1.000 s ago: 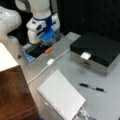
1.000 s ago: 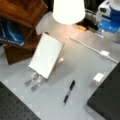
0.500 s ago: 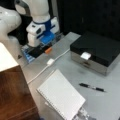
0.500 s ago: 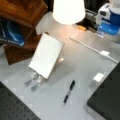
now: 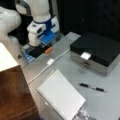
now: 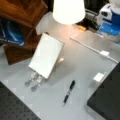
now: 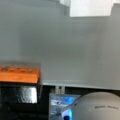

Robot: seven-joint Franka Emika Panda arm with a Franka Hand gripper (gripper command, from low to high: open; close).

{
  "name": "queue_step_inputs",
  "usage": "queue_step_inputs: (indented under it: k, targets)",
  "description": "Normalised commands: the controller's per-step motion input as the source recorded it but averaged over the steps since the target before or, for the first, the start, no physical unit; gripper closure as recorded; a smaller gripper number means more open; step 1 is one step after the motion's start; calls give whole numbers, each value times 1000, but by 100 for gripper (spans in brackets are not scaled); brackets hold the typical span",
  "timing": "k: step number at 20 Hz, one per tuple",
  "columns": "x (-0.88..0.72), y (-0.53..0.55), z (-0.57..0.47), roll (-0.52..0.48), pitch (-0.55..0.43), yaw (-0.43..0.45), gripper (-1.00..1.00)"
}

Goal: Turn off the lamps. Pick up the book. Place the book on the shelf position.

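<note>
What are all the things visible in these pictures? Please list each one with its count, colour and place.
book: one, white-grey, propped tilted on a stand, table middle.
shelf position: one, reddish-brown wood, a front view's left.
lamp: one, white shade, glowing, a front view's top.
pen: one, black, on the table beside the book.
black box: one, white label, a front view's right.
white cable: one, across the table.
orange block: one, wrist view's left.
arm: one, white and blue, over the table's far edge; fingers visible.

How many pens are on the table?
1. The pen lies on the grey table between the book and the black box. In a front view it sits below the book's right corner. Others could be hidden behind things.
</note>
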Motion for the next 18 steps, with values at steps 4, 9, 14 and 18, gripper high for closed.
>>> queue_step_inputs:
  k: [4, 9, 14, 18]
  targets:
    - [-127, 127, -16, 93, -99, -104, -100]
    - [-113, 116, -15, 99, -97, -97, -100]
    - [-105, 88, -11, 102, -93, -92, -100]
    - [-106, 75, 5, 101, -87, -92, -100]
